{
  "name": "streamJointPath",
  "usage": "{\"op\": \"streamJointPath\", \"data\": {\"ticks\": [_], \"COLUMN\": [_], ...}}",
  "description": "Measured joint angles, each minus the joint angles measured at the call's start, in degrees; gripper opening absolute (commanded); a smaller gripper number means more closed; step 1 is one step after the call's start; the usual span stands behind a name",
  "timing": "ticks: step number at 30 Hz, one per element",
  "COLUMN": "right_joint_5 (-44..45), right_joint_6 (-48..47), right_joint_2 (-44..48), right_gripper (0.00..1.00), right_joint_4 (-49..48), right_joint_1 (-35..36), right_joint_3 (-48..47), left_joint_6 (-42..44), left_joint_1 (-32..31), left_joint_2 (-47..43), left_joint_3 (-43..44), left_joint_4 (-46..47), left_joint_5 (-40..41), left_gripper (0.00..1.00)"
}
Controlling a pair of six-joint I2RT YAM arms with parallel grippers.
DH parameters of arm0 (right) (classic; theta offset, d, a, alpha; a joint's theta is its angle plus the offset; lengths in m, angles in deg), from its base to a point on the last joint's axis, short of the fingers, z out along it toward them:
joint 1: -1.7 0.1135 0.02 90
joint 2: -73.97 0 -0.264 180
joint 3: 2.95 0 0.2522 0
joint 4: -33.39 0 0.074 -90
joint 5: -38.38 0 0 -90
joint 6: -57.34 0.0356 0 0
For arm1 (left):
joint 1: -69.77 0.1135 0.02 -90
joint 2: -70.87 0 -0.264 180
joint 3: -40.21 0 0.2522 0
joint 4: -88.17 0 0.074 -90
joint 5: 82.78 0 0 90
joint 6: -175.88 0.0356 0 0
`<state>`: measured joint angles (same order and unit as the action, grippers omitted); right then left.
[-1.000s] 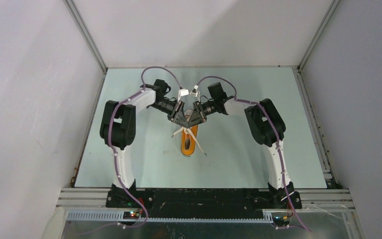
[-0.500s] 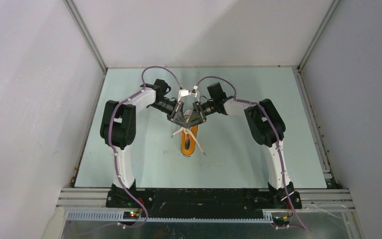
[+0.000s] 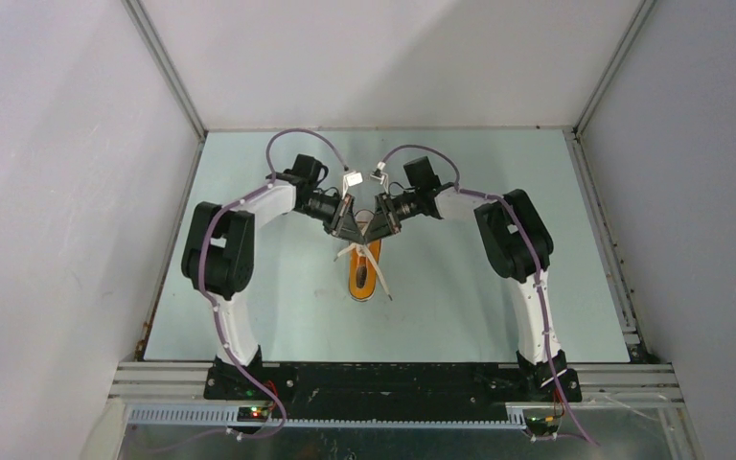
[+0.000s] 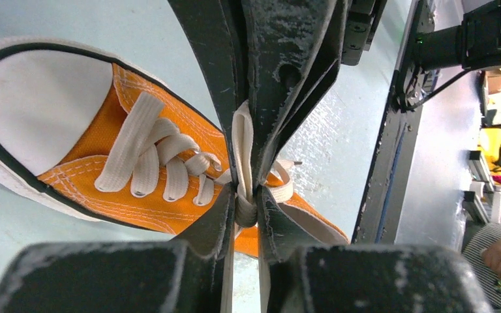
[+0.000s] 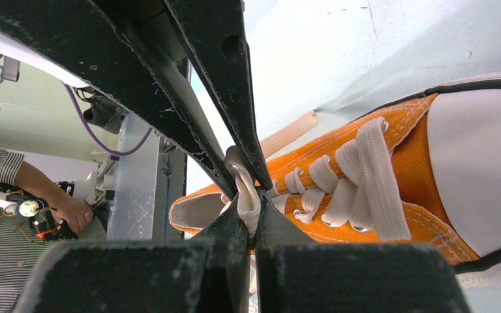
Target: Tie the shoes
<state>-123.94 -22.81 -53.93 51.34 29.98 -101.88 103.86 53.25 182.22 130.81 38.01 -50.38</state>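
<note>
- A small orange canvas low-top sneaker [image 3: 363,276] with a white rubber toe cap [image 4: 39,104] lay near the middle of the pale green tabletop [image 3: 268,287]. Its toe pointed toward the far wall and its opening toward the arm bases.
- Your two arms bent inward from either side, and their tips met low over the top of the sneaker's lacing, close to the opening.
- Your left arm's fingers [image 4: 212,222] were closed down to a narrow slot. They pinched a bunched fold of flat white lace [image 4: 242,147] just above the top eyelets.
- Your right arm's fingers [image 5: 277,228] were pressed tight together on the same white lace, right beside the left pair. In the left wrist view they came in from the top of the frame and clamped the strip just beyond the left pair's hold.
- Between the two pinches the lace ran as one short strip, folded on itself where each pair of fingers held it.
- The lower crossings of the lace lay flat across the orange upper, threaded through their eyelets down toward the toe cap.
- One loose lace end [image 3: 384,286] trailed onto the tabletop on the sneaker's right side. A second loose end [image 3: 343,255] stuck out on its left side, near the fingers.
</note>
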Motion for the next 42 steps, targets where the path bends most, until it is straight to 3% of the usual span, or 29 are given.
{"op": "streamJointPath", "data": {"ticks": [7, 16, 19, 33, 42], "right_joint_5": [0.13, 0.13, 0.15, 0.13, 0.26], "right_joint_6": [0.02, -1.57, -2.23, -3.06, -3.02], "right_joint_2": [0.15, 0.24, 0.28, 0.31, 0.33], "right_gripper": [0.01, 0.01, 0.01, 0.00, 0.00], "right_joint_4": [0.39, 4.46, 5.33, 6.58, 8.09], "right_joint_1": [-0.42, -0.22, -0.22, -0.37, 0.04], "right_joint_3": [0.00, -1.42, -1.57, -1.57, -1.84], "left_joint_6": [-1.42, 8.55, 8.92, -6.12, -19.98], "left_joint_1": [-0.42, -0.39, -0.39, -1.60, -1.64], "left_joint_2": [-1.42, 0.04, 0.24, -7.96, -11.87], "left_joint_3": [-1.29, 4.39, 4.26, -10.25, -22.12], "left_joint_4": [3.43, -8.50, -8.35, 14.80, 35.30], "left_joint_5": [1.57, 1.38, 1.49, 8.90, 9.88], "left_gripper": [0.00, 0.00, 0.00, 0.00, 0.00]}}
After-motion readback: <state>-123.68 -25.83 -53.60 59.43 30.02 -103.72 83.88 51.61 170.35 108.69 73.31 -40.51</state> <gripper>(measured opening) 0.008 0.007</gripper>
